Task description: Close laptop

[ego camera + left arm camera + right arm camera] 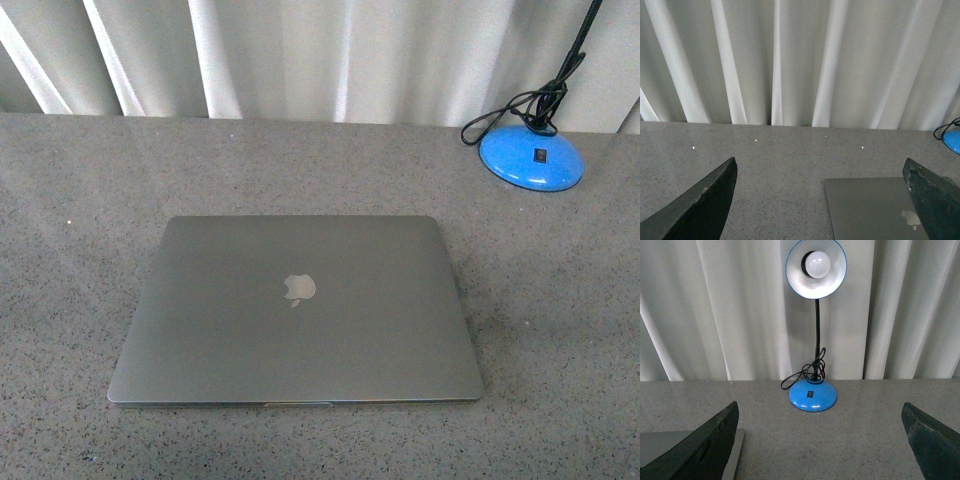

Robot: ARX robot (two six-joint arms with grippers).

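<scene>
Both pincers spread clear of laptop

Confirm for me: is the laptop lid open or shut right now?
Shut. The laptop lies flat on the table with the lid's logo facing up, and no keyboard or screen shows.

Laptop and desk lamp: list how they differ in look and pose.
The laptop is grey and lies flat with its lid shut; the lamp is blue and stands upright on a round base. The laptop is plainly wider than the lamp's base. Both rest on the speckled table.
</scene>
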